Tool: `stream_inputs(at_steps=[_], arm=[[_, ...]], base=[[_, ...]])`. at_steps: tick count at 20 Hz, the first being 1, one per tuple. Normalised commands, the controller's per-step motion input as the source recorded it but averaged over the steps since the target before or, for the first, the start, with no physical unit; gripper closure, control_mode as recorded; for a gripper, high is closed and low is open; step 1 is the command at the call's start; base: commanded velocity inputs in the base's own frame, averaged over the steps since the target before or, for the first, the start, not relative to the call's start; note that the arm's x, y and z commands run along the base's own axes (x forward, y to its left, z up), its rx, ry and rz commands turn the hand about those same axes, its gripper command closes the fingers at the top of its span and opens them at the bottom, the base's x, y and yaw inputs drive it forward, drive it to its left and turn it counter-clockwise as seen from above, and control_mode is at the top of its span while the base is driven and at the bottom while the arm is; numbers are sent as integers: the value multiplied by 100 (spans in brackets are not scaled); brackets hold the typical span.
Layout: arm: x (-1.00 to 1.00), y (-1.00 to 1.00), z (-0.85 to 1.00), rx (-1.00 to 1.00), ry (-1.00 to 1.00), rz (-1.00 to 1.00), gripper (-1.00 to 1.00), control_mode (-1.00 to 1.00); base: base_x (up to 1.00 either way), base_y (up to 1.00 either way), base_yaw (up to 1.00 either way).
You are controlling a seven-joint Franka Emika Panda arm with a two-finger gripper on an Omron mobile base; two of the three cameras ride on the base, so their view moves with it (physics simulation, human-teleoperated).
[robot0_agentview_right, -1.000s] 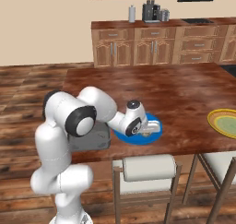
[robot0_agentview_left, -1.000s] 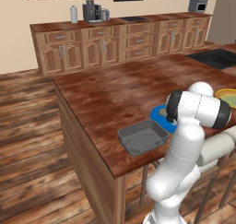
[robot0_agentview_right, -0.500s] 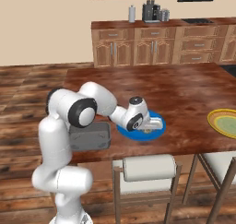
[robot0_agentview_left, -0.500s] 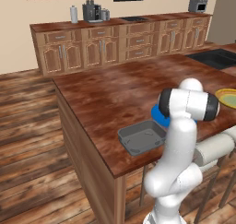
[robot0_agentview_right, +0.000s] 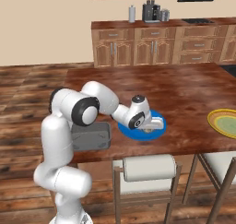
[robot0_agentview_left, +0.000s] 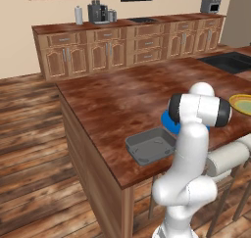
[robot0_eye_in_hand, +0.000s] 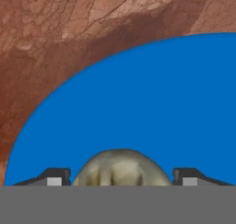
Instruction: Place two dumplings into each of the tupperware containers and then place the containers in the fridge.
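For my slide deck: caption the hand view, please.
Closed gripper grips a tan dumpling on the blue plate.

A dumpling (robot0_eye_in_hand: 120, 168) lies on the plate (robot0_eye_in_hand: 156, 108), between the pincer (robot0_eye_in_hand: 120, 178) fingertips (robot0_eye_in_hand: 54, 176).

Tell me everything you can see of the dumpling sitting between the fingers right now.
The dumpling is a small rounded tan lump with a mottled, slightly ridged surface. It rests on the blue plate, between the two fingertips of the gripper, with no gap on either side. Its lower part is cut off in the hand view.
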Motion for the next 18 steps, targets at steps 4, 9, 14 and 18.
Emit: stream_inputs(at_steps=[4, 9, 14, 18], arm=[[-4, -9, -48, 0, 0, 24, 100, -100], [-33, 0, -44, 3, 2, 36, 100, -100], [-65, -4, -14, 7, 2, 45, 100, -100], [-100, -25, 50, 5, -5, 42, 100, -100]], base=[[0, 0, 0], [0, 0, 0], [0, 0, 0], [0, 0, 0]])
